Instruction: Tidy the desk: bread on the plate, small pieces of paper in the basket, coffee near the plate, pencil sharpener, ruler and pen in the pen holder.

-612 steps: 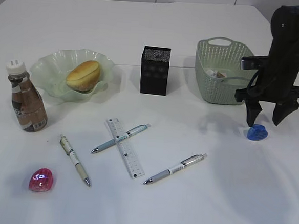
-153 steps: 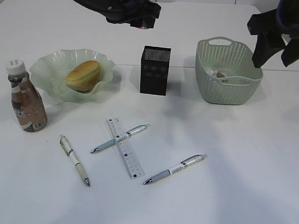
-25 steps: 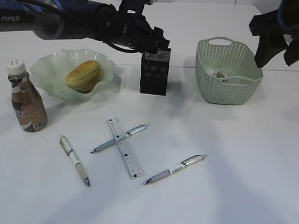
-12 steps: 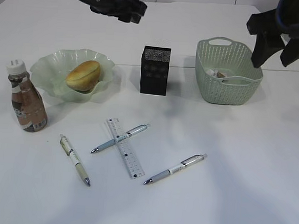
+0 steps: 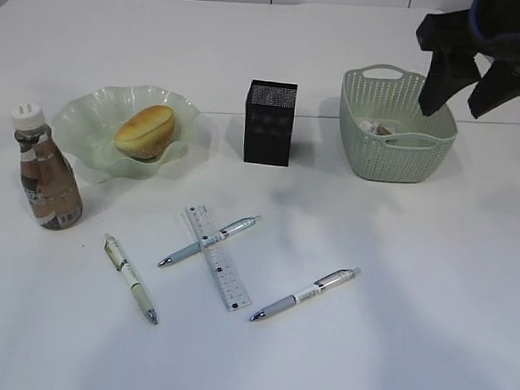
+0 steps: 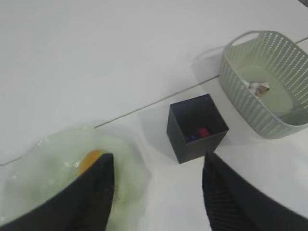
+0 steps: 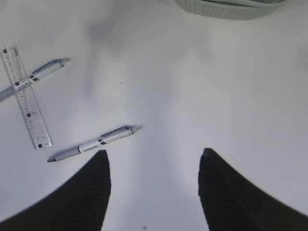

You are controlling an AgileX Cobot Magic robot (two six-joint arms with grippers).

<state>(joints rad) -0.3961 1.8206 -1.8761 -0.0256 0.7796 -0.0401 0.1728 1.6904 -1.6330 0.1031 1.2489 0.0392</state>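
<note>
White desk [image 5: 432,287] now lacks the left arm overhead; both jaws seemingly spread, empty.

We saw golden-brown bread [image 5: 145,130], pale green plate [image 5: 87,116], black mesh pen holder [image 5: 269,124], sage-green basket [image 5: 392,155], white desk [image 5: 413,304].

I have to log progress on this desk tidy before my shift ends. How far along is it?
Done: the bread sits on the plate, the coffee stands beside it, paper lies in the basket, and a red and a blue item lie inside the pen holder. In hand: nothing; both grippers are open and empty. Left: the ruler and three pens on the desk.
</note>
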